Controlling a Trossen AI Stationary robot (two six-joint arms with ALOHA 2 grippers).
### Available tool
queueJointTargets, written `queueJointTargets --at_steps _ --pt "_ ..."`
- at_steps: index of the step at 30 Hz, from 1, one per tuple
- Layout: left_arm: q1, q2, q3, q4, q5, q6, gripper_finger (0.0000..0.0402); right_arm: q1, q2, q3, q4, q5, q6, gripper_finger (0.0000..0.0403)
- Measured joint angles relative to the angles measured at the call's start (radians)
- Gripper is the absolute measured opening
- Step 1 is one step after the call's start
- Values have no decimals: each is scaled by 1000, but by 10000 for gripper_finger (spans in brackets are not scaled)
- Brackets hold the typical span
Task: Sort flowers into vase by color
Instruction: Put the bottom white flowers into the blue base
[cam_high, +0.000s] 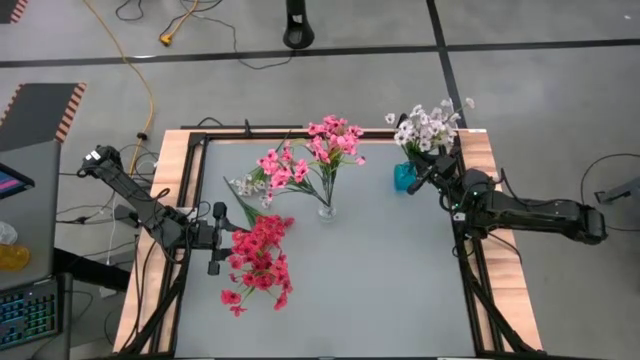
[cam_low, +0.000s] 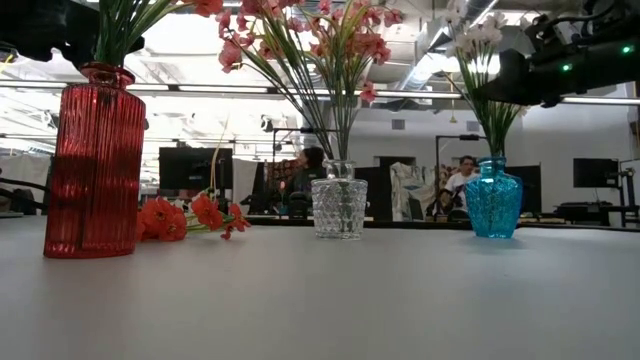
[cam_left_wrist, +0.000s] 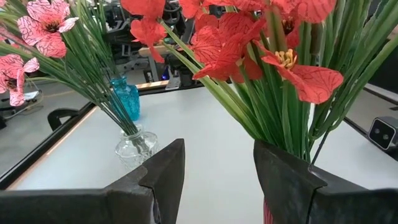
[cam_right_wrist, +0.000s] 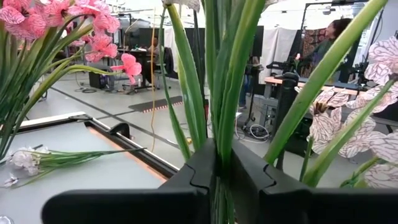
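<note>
**At the bench's far right corner, a white sprig is held over the blue vase**

At the far right corner of the bench (cam_high: 400, 290), the white flowers (cam_high: 428, 125) stand bunched in the blue vase (cam_high: 404, 177), and the right gripper (cam_right_wrist: 222, 177) sits among their stems. Its jaws are pressed together on a few thin green stems, which run straight up between the fingers. That hold looks meant to keep the sprig upright while it goes down the vase's narrow neck; whether the stem ends are already inside cannot be told.

Toward the middle of the far edge, the clear vase (cam_high: 326, 209) carries the pink flowers (cam_high: 310, 155), fanned wide because the mouth grips them only at the base. Just beside it, on the left, a lone white sprig (cam_high: 245, 186) lies flat on the bench. By colour it belongs with the blue vase's bunch, so the sorting seems unfinished.

Near the left edge, the red flowers (cam_high: 258, 262) rise from the red vase (cam_low: 93, 165), which the high view hides under the blossoms. In the low view a red sprig (cam_low: 190, 216) lies on the bench just beside that vase. The left gripper (cam_left_wrist: 217, 174) hangs at the vase's side with its jaws apart and empty, green stems passing close to one finger. That open stance suits either a release or a fresh reach; which one cannot be judged here.
</note>
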Motion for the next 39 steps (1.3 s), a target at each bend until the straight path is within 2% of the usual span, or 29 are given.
queueJointTargets --at_steps 4,12,15,22,27,33,39 --pt "0 0 0 0 0 -16 180 0 0 0 0 1 0 106" --pt "0 0 0 0 0 -19 180 0 0 0 0 33 62 234" --pt "0 0 0 0 1 -21 180 3 0 3 -24 32 86 259" --pt "0 0 0 0 0 -23 180 57 0 70 -284 34 89 265" --pt "0 0 0 0 -31 -23 180 104 0 147 -507 98 184 265" --pt "0 0 0 0 -135 -33 180 144 0 226 -753 104 345 265" --pt "0 -18 0 0 -234 -42 180 193 0 264 -876 103 452 265"
